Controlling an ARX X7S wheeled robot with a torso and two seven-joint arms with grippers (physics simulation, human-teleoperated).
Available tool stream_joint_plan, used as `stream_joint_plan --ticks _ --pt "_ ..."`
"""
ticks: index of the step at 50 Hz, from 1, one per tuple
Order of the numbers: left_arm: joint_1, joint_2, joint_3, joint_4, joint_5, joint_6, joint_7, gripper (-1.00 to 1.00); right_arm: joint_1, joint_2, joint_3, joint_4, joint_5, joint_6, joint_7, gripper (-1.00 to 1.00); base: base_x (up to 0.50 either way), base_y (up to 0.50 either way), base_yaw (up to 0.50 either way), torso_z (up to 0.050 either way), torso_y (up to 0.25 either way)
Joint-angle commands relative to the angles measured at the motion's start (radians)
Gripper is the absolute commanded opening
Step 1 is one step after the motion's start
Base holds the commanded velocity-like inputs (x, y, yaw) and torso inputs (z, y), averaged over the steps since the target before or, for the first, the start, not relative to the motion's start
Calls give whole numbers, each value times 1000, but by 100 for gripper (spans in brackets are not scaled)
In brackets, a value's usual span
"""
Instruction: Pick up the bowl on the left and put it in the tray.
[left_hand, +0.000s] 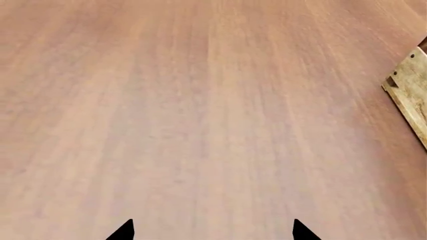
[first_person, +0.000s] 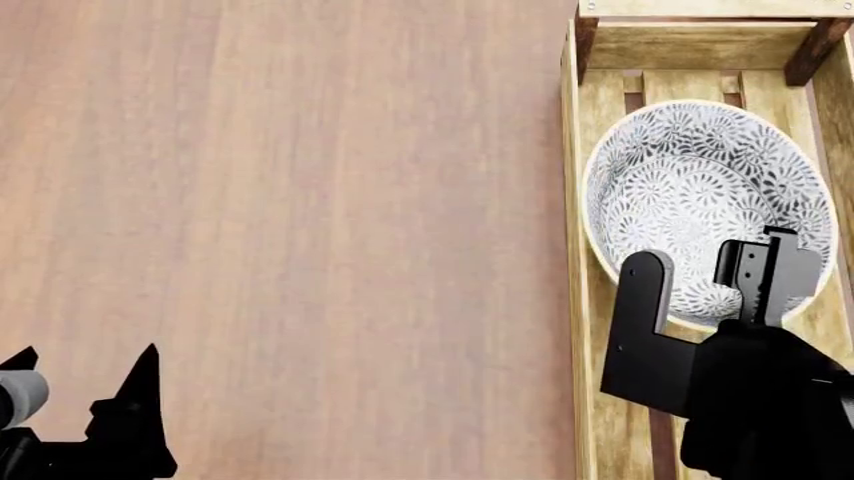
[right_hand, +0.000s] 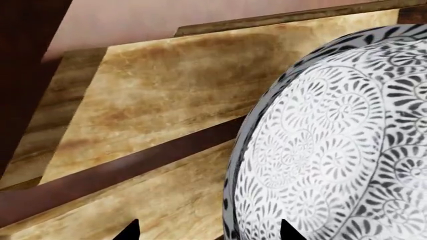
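while bowl (first_person: 701, 205) sits inside tray (first_person: 577, 180), just ahead of right gripper (first_person: 710, 275): fingers spread apart, straddling near rim without gripping it, so probably about to grasp it. left gripper (first_person: 83, 372) well off to the side, tips parted, over bare table (first_person: 294, 200), idle.

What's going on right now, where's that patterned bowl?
Floral grey-black ceramic bowl sits inside the light-wood slatted tray. Right gripper open at its rim. Left gripper open, empty. Nothing blocking.

The right gripper (first_person: 721, 290) hides the near rim of the bowl (first_person: 694, 190). The tray (first_person: 577, 300) is cut at the right and near edges.
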Motion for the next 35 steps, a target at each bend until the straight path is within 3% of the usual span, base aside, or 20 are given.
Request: stream_joint_plan --ticks 1,20,35 --pt "-1 -2 1 -1 -5 1 -3 100 -3 -7 1 13 -12 -5 11 100 0 0 0 0 0" --pt "-5 -8 4 9 -13 -2 -11 100 26 14 9 -44 -18 24 -22 100 0 0 0 0 0" --pt "-1 -9 5 29 -31 -7 -19 100 106 112 26 -250 -36 132 -137 100 0 0 0 0 0"
